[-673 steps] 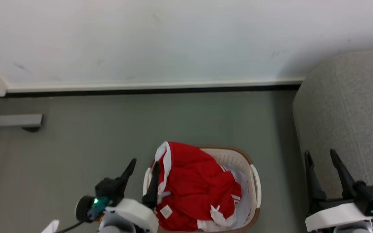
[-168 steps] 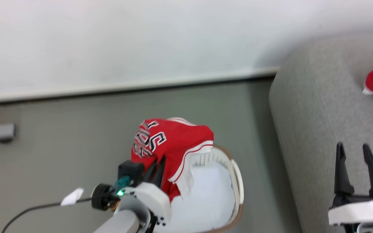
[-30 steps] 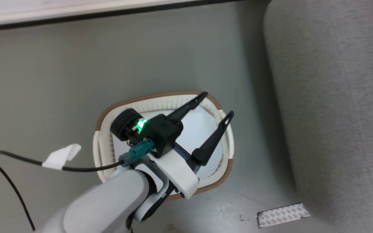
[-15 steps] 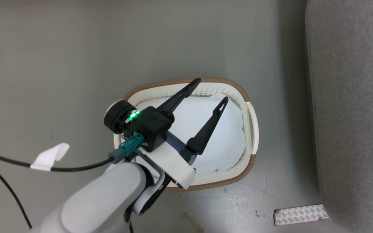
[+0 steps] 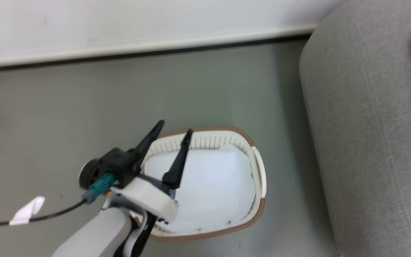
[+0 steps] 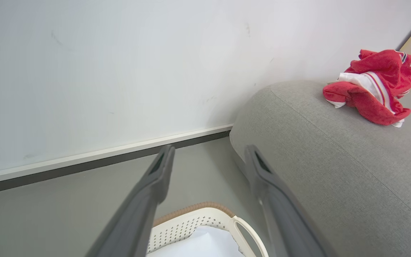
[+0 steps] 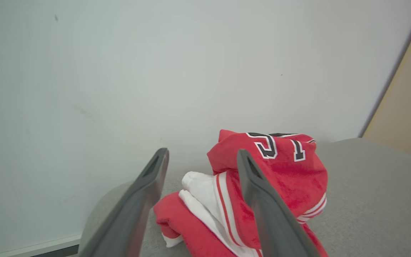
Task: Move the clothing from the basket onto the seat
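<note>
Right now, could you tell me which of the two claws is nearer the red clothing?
The right claw, open, points at the clothing on the seat; the left claw is by the basket.

A plain white wall (image 5: 120, 21) meets a smooth grey-green floor (image 5: 66, 107) along a white skirting board (image 5: 155, 45) edged dark below.

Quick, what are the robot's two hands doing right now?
Left gripper: open, holding nothing.
Right gripper: open, holding nothing.
</note>
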Motion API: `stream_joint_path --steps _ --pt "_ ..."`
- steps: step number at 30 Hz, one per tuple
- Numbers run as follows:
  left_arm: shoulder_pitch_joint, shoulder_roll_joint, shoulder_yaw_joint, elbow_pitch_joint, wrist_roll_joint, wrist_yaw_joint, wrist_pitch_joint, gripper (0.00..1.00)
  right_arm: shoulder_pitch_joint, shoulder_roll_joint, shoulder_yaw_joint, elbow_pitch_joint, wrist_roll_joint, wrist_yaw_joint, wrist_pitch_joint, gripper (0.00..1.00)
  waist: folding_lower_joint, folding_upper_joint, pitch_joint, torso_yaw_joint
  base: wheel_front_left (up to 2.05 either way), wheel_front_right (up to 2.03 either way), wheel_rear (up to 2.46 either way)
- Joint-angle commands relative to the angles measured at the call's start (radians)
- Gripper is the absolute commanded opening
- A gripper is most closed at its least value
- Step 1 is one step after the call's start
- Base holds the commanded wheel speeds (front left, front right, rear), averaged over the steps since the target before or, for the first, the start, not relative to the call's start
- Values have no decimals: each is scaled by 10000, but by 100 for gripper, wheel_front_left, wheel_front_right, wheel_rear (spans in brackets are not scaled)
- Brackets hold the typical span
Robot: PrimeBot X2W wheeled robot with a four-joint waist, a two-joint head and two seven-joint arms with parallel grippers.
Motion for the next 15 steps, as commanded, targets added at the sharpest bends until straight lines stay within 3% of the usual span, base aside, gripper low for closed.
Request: stream_joint_path --steps 1,10,15 --pt "329 75 138 101 -97 148 -128 100 498 -52 251 -238 288 -26 -26 100 2 0 -878 19 0 0 0" --pt "2734 -252 1805 484 -95 887 -278 100 3865 233 2431 -2037 1729 -26 -12 100 2 0 -2909 601 0 0 0" --pt "4109 -591 2763 532 207 699 -279 100 5379 494 3167 -2805 1770 -26 -12 100 2 0 -3590 881 0 0 0"
